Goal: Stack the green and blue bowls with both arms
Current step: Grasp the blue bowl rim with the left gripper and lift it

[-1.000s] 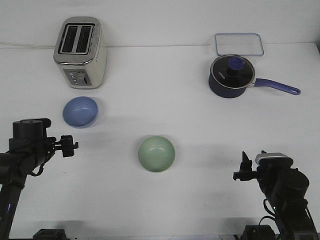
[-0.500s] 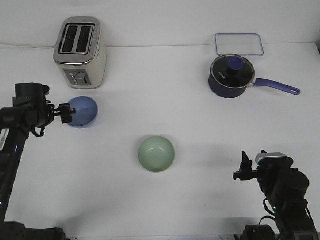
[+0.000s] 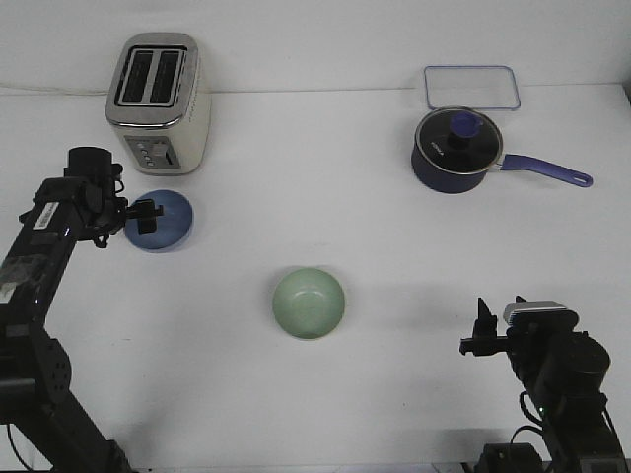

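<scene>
**Left arm reaches the blue bowl; right arm waits**

In the last second the left arm has swung down from the near-left part of the table toward the far-left, and its gripper (image 3: 145,216) now sits over the near rim of the blue bowl (image 3: 166,221), where a moment ago it was still just beside it. The right gripper (image 3: 481,330) has not shifted at all.

From the front view I cannot tell whether the left fingers are spread or pressed together; they overlap the bowl's left edge, probably lined up to pinch the rim, but contact is not clear. The right gripper's fingers look wide open and hold nothing, parked near the table's near-right corner.

The blue bowl rests upright toward the far-left of the table, just in front of the toaster (image 3: 158,101). The green bowl (image 3: 309,303) sits upright near the table's middle, well apart from both grippers, so it reads as the base for the stack.

The toaster stands close behind the blue bowl and could crowd a lift if the arm drifts back. The saucepan (image 3: 456,150) and the clear lid (image 3: 471,87) lie toward the far-right corner, out of the path between the bowls.
</scene>
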Action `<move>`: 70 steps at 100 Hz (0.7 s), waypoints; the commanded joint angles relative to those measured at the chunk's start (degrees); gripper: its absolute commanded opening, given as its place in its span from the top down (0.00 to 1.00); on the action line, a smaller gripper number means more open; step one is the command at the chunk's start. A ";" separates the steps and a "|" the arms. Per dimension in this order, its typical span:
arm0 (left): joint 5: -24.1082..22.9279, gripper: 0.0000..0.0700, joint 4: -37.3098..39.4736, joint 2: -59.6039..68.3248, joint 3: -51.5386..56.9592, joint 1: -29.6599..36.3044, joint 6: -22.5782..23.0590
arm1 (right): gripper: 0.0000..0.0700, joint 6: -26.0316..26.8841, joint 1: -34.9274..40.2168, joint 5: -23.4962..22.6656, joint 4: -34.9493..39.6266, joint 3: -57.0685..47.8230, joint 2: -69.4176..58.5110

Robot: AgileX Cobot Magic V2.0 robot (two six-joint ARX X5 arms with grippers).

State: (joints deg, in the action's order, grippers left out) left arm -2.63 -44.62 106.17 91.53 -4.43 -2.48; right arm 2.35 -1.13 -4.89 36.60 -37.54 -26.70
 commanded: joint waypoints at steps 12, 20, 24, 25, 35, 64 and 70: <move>0.07 0.34 1.70 3.61 1.14 -1.01 0.33 | 0.39 0.17 0.09 0.02 -0.61 -0.35 0.02; 0.09 0.34 2.69 4.37 1.14 -1.05 0.31 | 0.39 0.17 0.09 0.02 -0.63 -0.35 0.02; 0.09 0.34 2.93 4.66 1.14 -1.05 0.31 | 0.39 0.17 0.09 0.02 -0.63 -0.35 0.02; 0.09 0.34 2.97 4.74 1.14 -1.03 0.31 | 0.39 0.17 0.09 0.00 -0.63 -0.35 0.02; 0.28 0.34 3.26 5.60 1.14 -1.03 0.31 | 0.39 0.17 0.09 0.02 -0.63 -0.35 0.02; 1.75 0.96 2.51 6.05 1.14 -1.03 0.31 | 0.39 0.17 0.09 0.02 -0.63 -0.35 0.02; 2.89 0.99 2.40 6.05 1.14 -1.03 0.28 | 0.39 0.17 0.09 0.02 -0.63 -0.35 0.02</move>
State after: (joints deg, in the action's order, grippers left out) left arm -0.69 -41.93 111.04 91.55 -5.39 -2.46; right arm 2.35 -1.13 -4.89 36.60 -37.54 -26.70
